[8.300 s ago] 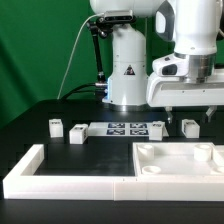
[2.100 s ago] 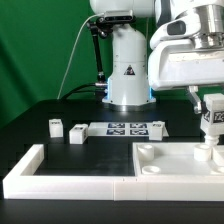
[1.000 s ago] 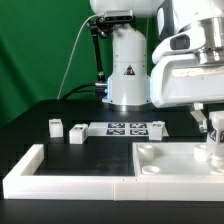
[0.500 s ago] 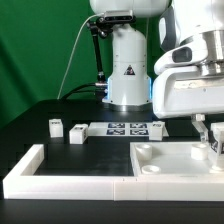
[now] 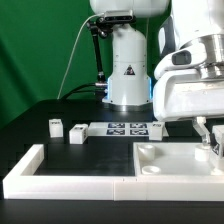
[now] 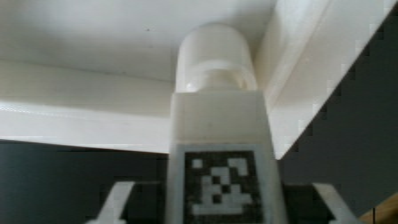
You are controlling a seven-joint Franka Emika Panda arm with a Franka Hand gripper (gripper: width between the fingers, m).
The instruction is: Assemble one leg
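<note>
I have the pincer [image 5: 211,138] closed on the leg [image 6: 217,115], with its fingers against both sides of the tagged end. The leg is held upright over the square panel's [image 5: 175,163] near corner on the exterior view's right, rounded tip pointing into that corner. I cannot tell whether it touches. Beyond the panel's far edge, the marker board [image 5: 125,128] lies on the surface [image 5: 35,115].
</note>
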